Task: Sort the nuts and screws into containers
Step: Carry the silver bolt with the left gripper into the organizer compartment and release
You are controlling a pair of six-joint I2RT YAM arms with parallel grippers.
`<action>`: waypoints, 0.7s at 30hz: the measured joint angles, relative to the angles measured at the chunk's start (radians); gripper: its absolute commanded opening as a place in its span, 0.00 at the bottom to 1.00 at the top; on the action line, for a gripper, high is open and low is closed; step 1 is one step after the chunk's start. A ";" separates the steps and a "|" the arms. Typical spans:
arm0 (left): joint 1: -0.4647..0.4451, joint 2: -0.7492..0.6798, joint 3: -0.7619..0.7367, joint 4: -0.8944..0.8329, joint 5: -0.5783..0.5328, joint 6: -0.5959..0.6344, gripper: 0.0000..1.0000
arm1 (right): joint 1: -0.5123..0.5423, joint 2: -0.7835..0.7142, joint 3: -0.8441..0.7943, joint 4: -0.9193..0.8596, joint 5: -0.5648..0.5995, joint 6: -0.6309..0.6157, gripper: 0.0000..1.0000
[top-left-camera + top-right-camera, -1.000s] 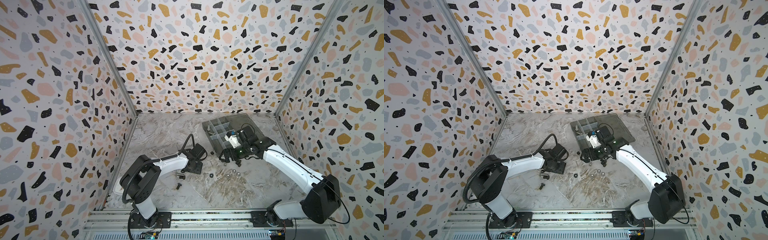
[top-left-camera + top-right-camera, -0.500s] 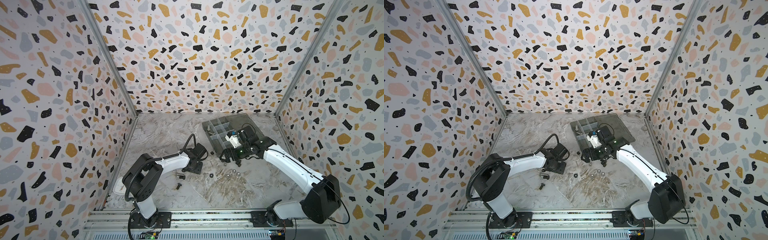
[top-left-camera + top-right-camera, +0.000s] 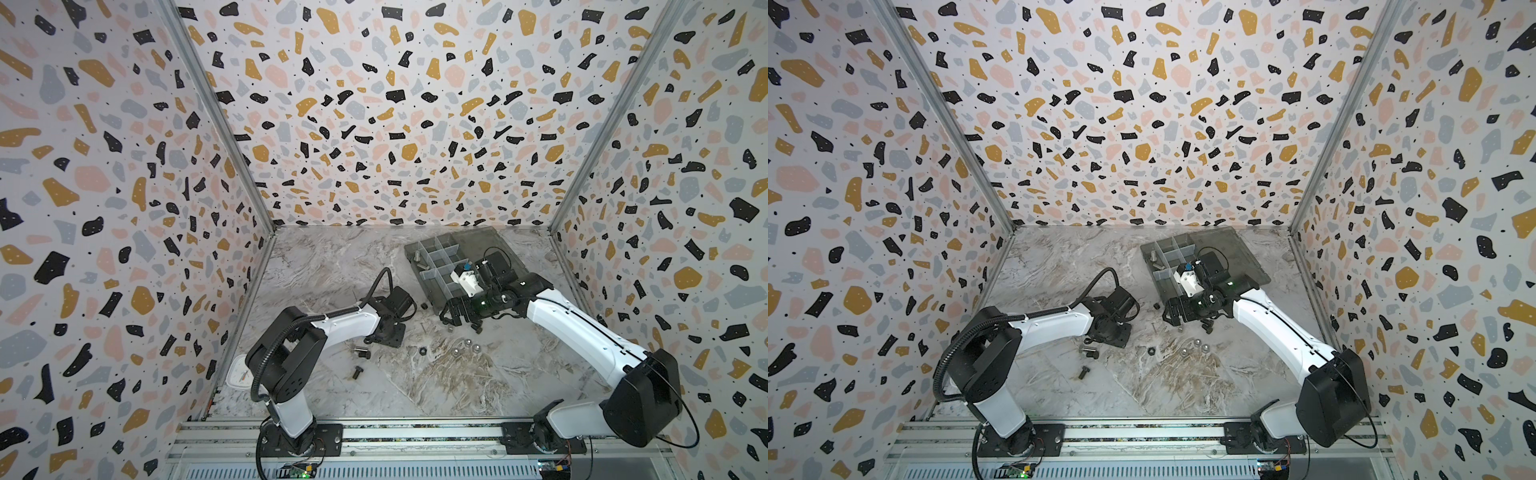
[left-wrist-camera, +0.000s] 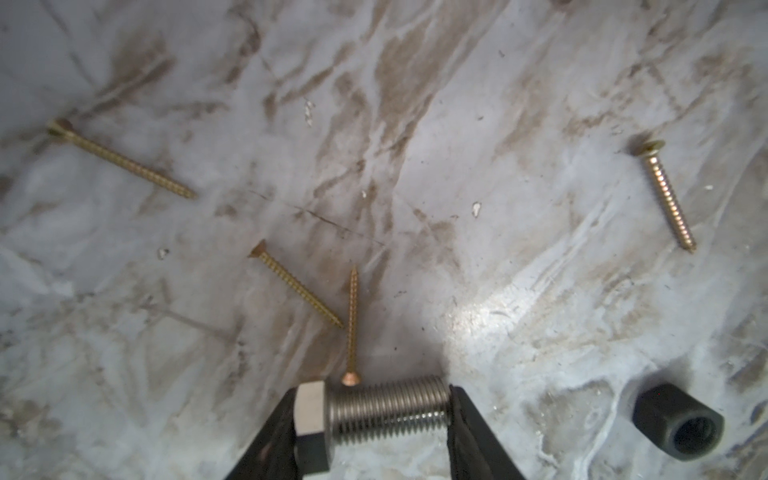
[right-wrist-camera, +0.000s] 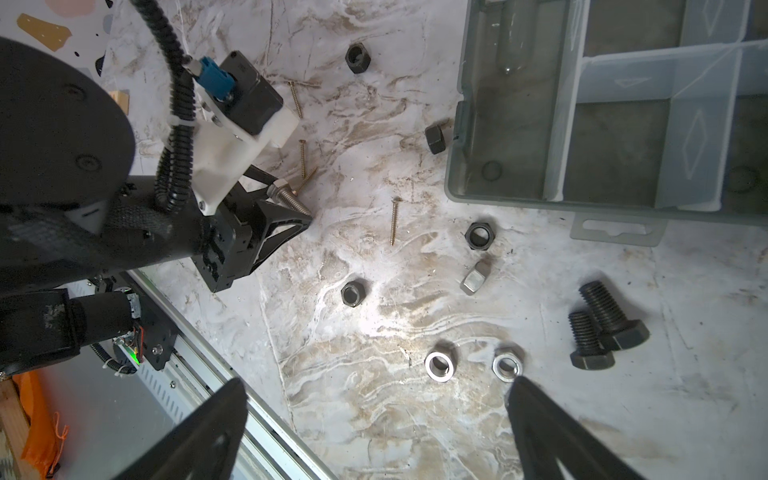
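Screws and nuts lie scattered on the table beside the box. Your left fingers pinch a silver screw end to end, a hold that may pivot. Lift it slowly and level toward the box. Your right fingers are spread wide over two silver nuts.

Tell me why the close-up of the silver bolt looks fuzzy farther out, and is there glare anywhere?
Left wrist view: the bolt is sharp, the far brass screw goes soft, and glare whitens the table. Right wrist view: a similar bright patch, and the near fingers are blurred. Both top views: even light, small parts barely resolved.
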 measured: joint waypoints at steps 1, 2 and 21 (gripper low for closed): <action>0.000 0.000 0.000 0.000 0.001 0.001 0.30 | 0.000 0.000 0.000 -0.001 0.000 0.000 0.99; 0.000 0.000 0.001 -0.002 0.002 0.001 0.28 | 0.000 0.000 0.000 -0.002 0.000 -0.001 0.99; 0.024 0.208 0.576 -0.184 -0.080 0.095 0.29 | -0.026 0.000 0.071 -0.026 0.011 -0.005 0.99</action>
